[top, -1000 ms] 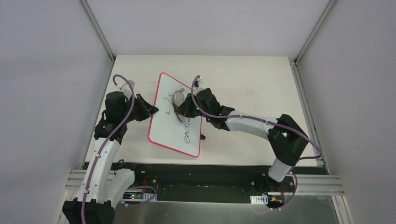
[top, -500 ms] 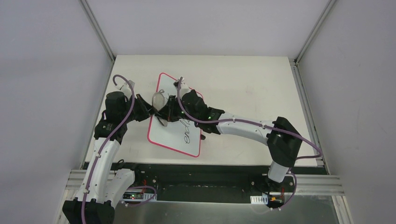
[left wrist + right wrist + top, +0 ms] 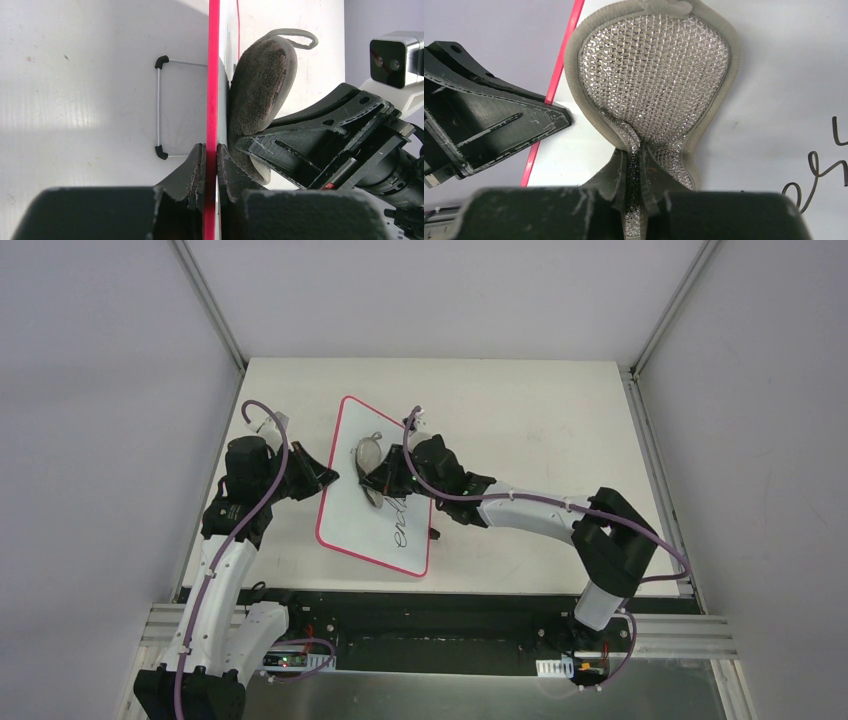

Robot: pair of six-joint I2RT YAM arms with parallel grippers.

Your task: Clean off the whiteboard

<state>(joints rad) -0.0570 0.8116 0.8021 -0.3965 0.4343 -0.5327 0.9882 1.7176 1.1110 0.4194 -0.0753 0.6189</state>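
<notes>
Count: one whiteboard [image 3: 352, 525], one grey mesh pad [image 3: 368, 453], two grippers.

The whiteboard was held up over the table [image 3: 520, 410], left of centre, its long sides skewed to the table edge. Its left edge was raised off the table.

The left gripper [image 3: 325, 477] was clamped on the board's red-pink frame at the left edge. In the left wrist view, one finger sat on each side of the frame [image 3: 213, 75].

The right gripper [image 3: 378, 480] pinched the middle of the pad. The pad's wide end lay on the far-left part of the board, near the left gripper.

One patch of black handwriting [image 3: 400, 533] showed on the near-right part; it was partly legible. The right arm covered its far end, and the right wrist view cut it off at the picture's right edge [image 3: 824, 175].

The left wrist view showed the board edge-on, so its face was unseen. One thin wire loop [image 3: 159, 107] with two black ends stood beside the frame; its attachment was not visible.
</notes>
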